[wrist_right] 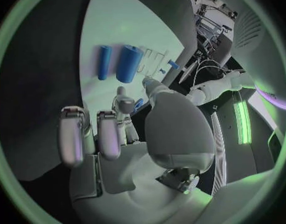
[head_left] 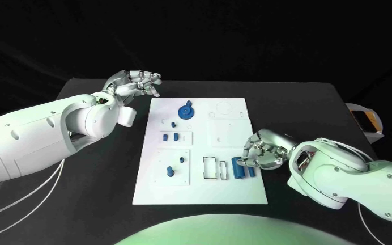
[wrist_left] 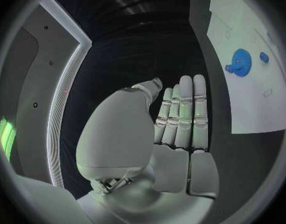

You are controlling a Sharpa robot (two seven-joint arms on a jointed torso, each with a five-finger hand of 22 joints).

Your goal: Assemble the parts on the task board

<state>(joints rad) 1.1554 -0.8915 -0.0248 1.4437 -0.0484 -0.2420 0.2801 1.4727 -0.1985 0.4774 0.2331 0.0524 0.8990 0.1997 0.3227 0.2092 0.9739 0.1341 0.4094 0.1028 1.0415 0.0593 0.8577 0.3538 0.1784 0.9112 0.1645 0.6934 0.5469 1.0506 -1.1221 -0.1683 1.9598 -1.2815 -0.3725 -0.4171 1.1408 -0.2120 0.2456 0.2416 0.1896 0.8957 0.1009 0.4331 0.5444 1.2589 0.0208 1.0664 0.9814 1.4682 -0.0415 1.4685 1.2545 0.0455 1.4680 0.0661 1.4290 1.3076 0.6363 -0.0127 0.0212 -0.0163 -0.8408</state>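
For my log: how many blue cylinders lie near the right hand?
2. A thin cylinder and a thick cylinder lie side by side on the task board; the right hand may hide others.

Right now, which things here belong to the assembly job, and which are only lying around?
For the job:
white board
blue gear
two blue cylinders, lying beside the right hand
small blue pieces
left hand, holding nothing

Just lying about:
orange and white thing at the table's right edge
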